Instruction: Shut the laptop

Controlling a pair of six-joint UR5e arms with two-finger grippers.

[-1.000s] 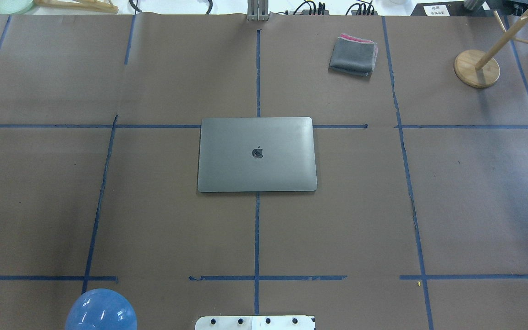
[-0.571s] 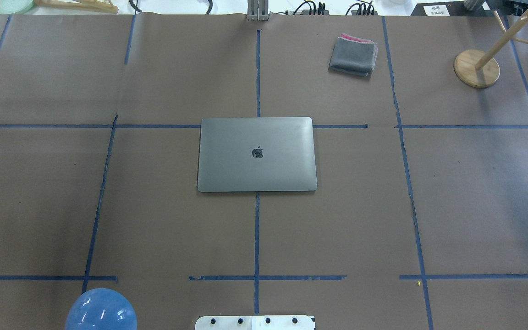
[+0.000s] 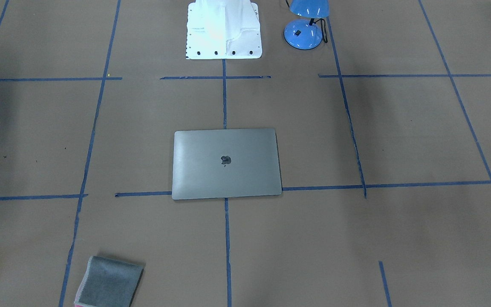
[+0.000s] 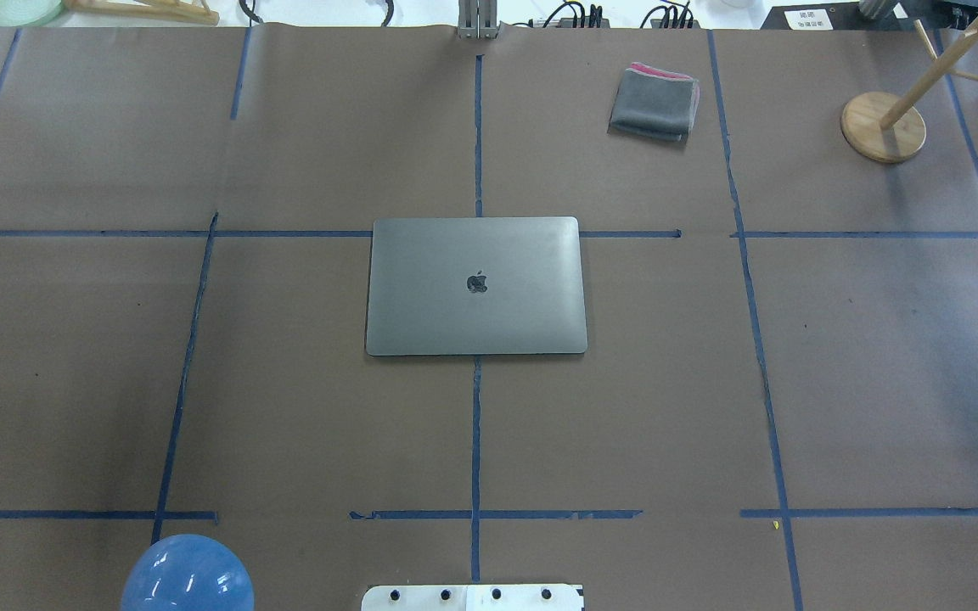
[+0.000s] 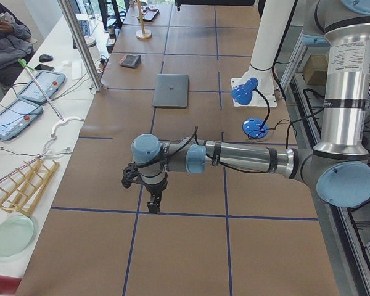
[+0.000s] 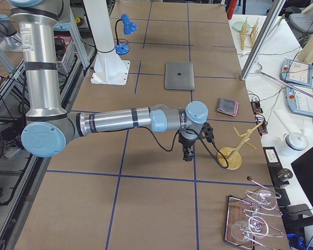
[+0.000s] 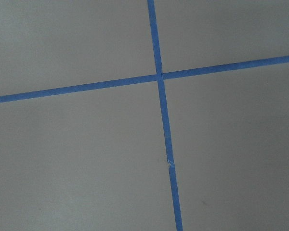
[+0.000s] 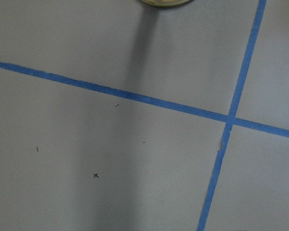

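Note:
The space-grey laptop point(image 4: 476, 286) lies shut and flat at the middle of the table, lid up with the dark apple logo showing; it also shows in the front view point(image 3: 226, 164) and both side views point(image 5: 171, 90) point(image 6: 179, 75). My left gripper point(image 5: 154, 206) hangs low over the paper far off to the laptop's left. My right gripper point(image 6: 188, 155) hangs low far off to its right. Both show only in the side views, so I cannot tell whether they are open or shut. The wrist views show only brown paper, blue tape and, in the right one, the edge of the wooden stand's base.
A grey folded cloth point(image 4: 654, 102) lies at the far right of the laptop. A wooden stand point(image 4: 883, 126) point(image 6: 232, 156) is near the right gripper. A blue lamp point(image 4: 188, 574) stands near the white robot base point(image 3: 223, 30).

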